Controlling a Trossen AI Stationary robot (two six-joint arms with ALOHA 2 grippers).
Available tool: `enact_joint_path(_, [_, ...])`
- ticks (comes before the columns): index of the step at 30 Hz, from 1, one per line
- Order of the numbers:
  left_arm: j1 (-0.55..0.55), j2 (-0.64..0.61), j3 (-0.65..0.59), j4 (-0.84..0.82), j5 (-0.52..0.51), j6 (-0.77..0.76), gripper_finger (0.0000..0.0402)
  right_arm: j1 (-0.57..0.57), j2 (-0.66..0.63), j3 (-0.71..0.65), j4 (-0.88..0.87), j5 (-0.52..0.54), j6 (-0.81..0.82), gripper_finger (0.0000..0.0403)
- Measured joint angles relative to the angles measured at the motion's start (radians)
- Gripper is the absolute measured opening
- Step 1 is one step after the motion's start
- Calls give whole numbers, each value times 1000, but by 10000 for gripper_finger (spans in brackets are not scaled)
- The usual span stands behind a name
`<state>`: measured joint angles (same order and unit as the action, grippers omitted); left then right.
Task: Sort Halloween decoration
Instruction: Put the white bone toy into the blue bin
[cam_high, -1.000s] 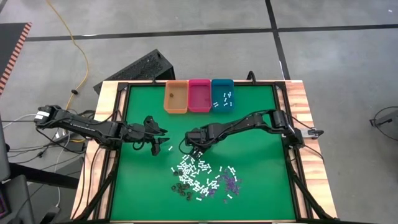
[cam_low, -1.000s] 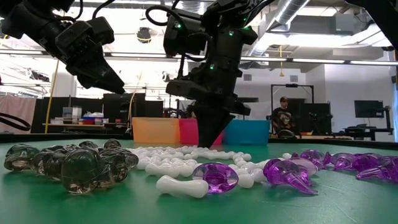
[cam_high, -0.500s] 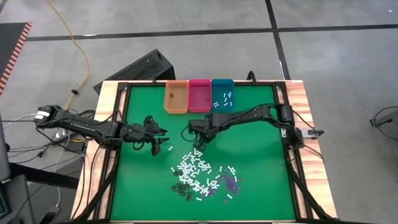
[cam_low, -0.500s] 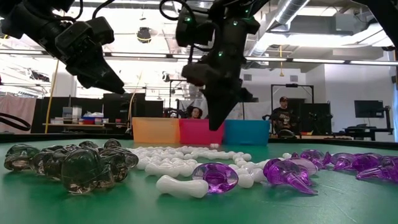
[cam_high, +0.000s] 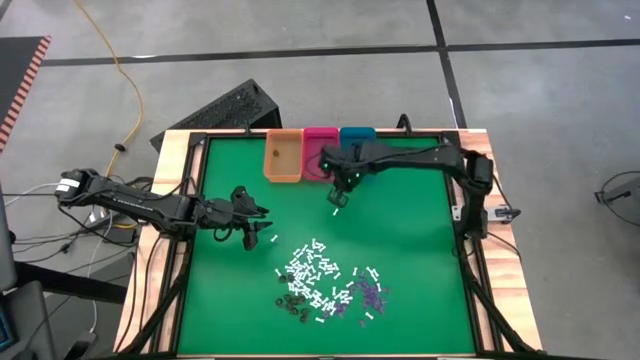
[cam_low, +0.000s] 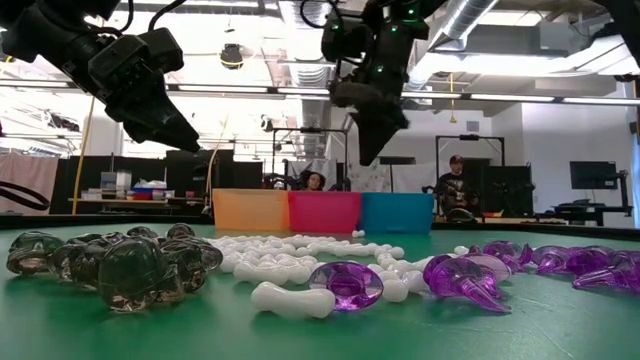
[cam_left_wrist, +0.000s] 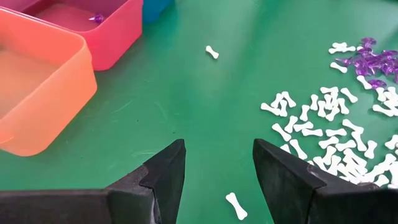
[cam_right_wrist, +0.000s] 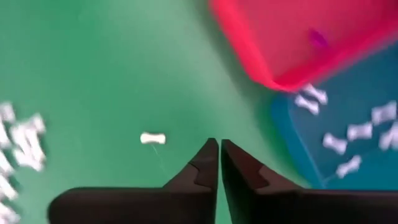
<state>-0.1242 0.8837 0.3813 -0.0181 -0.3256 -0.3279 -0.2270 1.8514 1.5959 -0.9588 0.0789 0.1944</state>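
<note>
Right gripper (cam_high: 338, 186) has swung from the pile to the far side, at the near edge of the pink bin (cam_high: 322, 152) and teal bin (cam_high: 357, 146); fingers nearly closed, nothing visibly held. One white bone (cam_high: 336, 211) lies just below it. Left gripper (cam_high: 262, 226) hovers wide open and empty, left of the pile of decorations (cam_high: 325, 284) at near centre.

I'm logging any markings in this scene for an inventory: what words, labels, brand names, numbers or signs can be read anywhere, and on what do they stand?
None can be read.
The orange plastic rectangular bin, the pink one and the teal one show no lettering.
The green table mat and the tiny white bone-shaped plastic pieces are unmarked.
The dark monitor in the room behind shows nothing legible.
</note>
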Motion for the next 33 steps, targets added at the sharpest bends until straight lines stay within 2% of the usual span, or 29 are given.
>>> enact_joint_path(5, [0, 0, 0, -1, 0, 1, 179, 77, 16, 1, 24, -58, -339, 96])
enact_joint_path(14, [0, 0, 0, -17, -26, 0, 179, 129, 157, -2, 45, -78, -578, 145])
enact_joint_path(21, [0, 0, 0, -42, -28, -1, 179, 127, 232, -2, 56, -4, -658, 167])
enact_joint_path(33, [0, 0, 0, -47, -29, -7, 179, 83, 244, -23, 82, -43, -691, 164])
